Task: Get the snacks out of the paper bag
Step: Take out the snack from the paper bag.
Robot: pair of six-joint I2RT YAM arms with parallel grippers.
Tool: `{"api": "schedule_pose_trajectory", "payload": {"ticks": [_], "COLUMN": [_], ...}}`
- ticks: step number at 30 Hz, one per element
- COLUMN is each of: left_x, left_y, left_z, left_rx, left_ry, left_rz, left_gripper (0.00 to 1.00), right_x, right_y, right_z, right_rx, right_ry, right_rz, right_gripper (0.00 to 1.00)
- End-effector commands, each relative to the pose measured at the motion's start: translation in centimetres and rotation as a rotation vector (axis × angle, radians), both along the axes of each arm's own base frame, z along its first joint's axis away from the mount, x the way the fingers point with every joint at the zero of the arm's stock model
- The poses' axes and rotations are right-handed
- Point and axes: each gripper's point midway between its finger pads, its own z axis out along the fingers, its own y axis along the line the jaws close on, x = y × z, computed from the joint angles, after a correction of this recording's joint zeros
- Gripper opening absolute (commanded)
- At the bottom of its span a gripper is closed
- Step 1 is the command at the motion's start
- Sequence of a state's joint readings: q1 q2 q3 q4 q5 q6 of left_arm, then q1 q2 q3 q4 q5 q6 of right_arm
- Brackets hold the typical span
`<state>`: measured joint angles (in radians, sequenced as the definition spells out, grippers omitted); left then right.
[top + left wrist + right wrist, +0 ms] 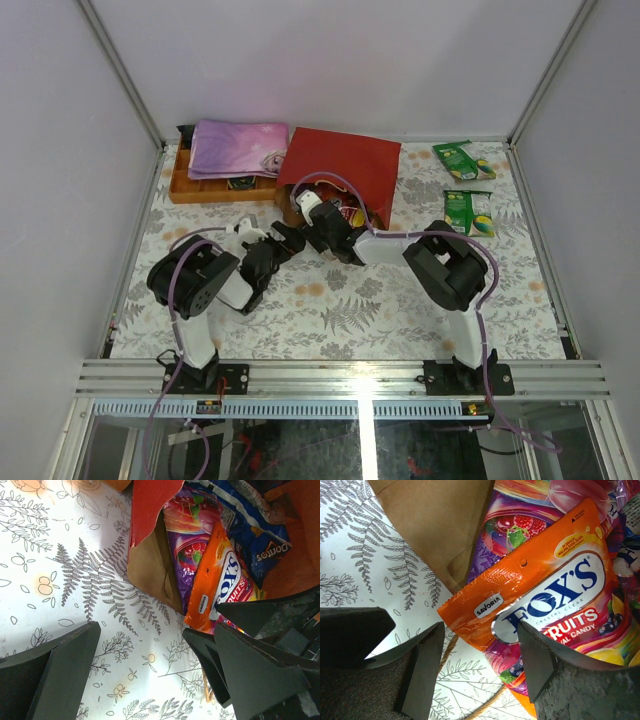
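The red paper bag (345, 170) lies on its side at the back of the table, its brown-lined mouth (150, 565) towards the arms. An orange Fox's candy packet (535, 595) sticks out of the mouth over a purple candy bag (187, 545), with a blue chip bag (260, 540) deeper inside. My right gripper (480, 655) is open at the mouth, its fingers either side of the orange packet's lower corner, not closed on it. My left gripper (142, 660) is open over the cloth just left of the mouth. Two green packets (466, 185) lie on the table at the right.
A wooden box (215, 185) with a pink-purple cloth (238, 148) stands left of the bag. The bag's twine handle (445, 652) lies on the floral cloth under my right gripper. Grey walls and frame rails close in the back and sides.
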<state>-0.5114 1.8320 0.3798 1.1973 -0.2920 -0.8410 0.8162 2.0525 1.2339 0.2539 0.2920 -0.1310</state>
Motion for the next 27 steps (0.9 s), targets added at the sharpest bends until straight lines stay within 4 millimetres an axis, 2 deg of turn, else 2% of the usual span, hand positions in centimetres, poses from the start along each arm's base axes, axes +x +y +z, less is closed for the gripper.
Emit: {"api": "schedule_pose_trajectory", "payload": {"ticks": [1, 7, 11, 15, 19, 27], "left_x": [0.4, 0.6, 1.1, 1.6, 1.3, 0.8], "left_y": [-2.2, -2.2, -2.3, -2.3, -1.9, -0.9], "left_z": [2.1, 1.8, 2.6, 2.5, 3.0, 3.3], "left_rx": [-0.099, 0.008, 0.023, 0.027, 0.026, 0.041], "left_ry": [-0.085, -0.055, -0.094, -0.114, -0.124, -0.129], "left_rz": [-0.058, 0.023, 0.048, 0.057, 0.072, 0.099], "left_gripper": [1.00, 1.00, 1.00, 1.00, 1.00, 1.00], "right_x": [0.1, 0.7, 0.8, 0.9, 1.0, 1.3], "right_y": [1.8, 1.8, 1.9, 2.2, 2.7, 3.5], "right_z": [0.9, 1.1, 1.0, 1.0, 1.6, 2.6], "right_rx": [-0.013, -0.021, -0.023, -0.015, 0.012, 0.066], "right_ry": [-0.045, -0.069, -0.072, -0.072, -0.078, -0.095], "right_rz": [0.025, 0.016, 0.017, 0.020, 0.027, 0.028], "right_gripper": [0.68, 0.68, 0.66, 0.61, 0.54, 0.35]}}
